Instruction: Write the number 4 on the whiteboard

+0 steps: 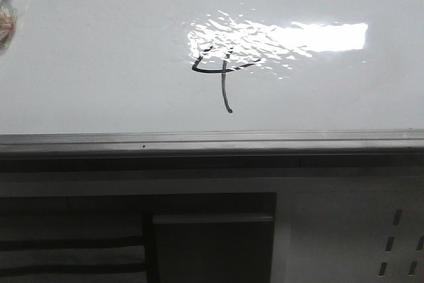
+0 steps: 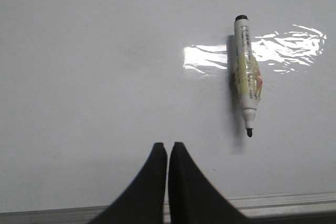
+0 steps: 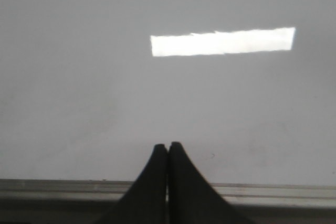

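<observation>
The small thin black hand-drawn number 4 (image 1: 220,71), open at the top with a long curved tail, already stands on the large glossy white whiteboard (image 1: 99,51), partly inside the bright rippled light reflection (image 1: 278,38) and above the board's grey metal rim (image 1: 212,140). Judging by that, the writing itself looks finished.

Taking the white-barrelled marker with the yellowish label (image 2: 245,74) as landmark: it lies flat on the whiteboard, uncapped, held by neither arm. Its long axis runs roughly towards and away from the left tool (image 2: 167,153), the black tip nearer the rim. The left tool sits beside and below the marker, apart from it, with its two black fingers (image 2: 155,166) slightly apart, holding nothing. The right tool (image 3: 168,153) is closed and likewise empty, over bare board near the rim, with no marker in its view. The left arm is therefore the nearer one, should the marker need picking up.
</observation>
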`<state>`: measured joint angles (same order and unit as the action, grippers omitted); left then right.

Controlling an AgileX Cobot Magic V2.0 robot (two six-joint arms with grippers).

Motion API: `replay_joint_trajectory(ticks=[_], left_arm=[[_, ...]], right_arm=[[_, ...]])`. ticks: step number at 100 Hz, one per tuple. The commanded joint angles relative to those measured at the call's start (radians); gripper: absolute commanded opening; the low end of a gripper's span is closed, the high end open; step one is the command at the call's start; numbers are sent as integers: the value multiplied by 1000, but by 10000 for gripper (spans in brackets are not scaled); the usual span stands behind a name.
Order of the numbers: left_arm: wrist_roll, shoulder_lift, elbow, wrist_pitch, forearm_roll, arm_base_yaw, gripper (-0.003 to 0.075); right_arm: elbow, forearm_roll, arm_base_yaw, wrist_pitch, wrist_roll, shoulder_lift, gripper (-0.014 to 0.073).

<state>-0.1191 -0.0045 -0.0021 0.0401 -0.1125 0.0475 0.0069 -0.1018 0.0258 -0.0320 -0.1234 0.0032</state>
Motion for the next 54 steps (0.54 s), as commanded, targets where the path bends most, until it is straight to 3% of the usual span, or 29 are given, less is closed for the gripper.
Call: replay_joint_trajectory(ticks=[1, 54], left_arm=[[6, -27, 27, -78, -1, -6, -20], [6, -27, 27, -78, -1, -6, -20]], right_arm=[[22, 4, -10, 117, 1, -37, -72], [20, 4, -10, 87, 1, -34, -72]])
